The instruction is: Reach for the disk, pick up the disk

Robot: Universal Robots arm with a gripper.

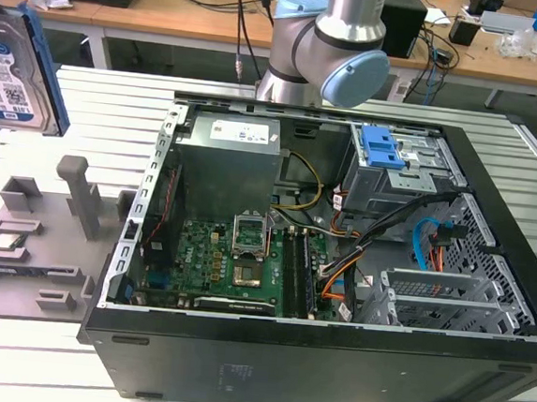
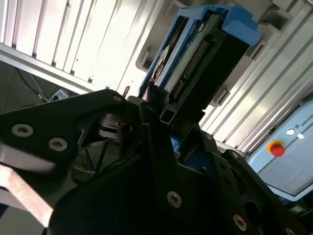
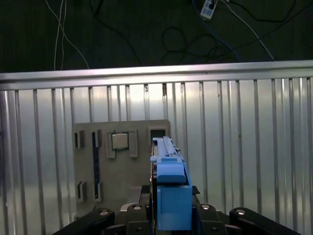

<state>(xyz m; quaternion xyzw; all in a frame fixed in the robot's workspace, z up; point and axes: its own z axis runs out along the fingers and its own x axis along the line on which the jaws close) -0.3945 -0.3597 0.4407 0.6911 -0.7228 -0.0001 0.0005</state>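
One chip [image 3: 120, 141] sits in the grey tray [image 3: 122, 178]; gripper [image 3: 171, 196] grips disk [image 3: 170, 171].

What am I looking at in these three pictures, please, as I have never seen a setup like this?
This is one robot arm rising behind a slatted metal table. The exterior view comes from a camera off the arm. Both wrist views come from cameras riding on the arm, near its claw. On the table sit an opened computer case, with its circuit board and cables showing, and, at the exterior view's left, a grey tray holding a small square chip. The claw appears closed on the disk, a flat metal drive with a blue plastic bracket. In the first wrist view it is held on edge above the tray. In the exterior view the same disk shows at the left edge, apparently in the air, off the table.
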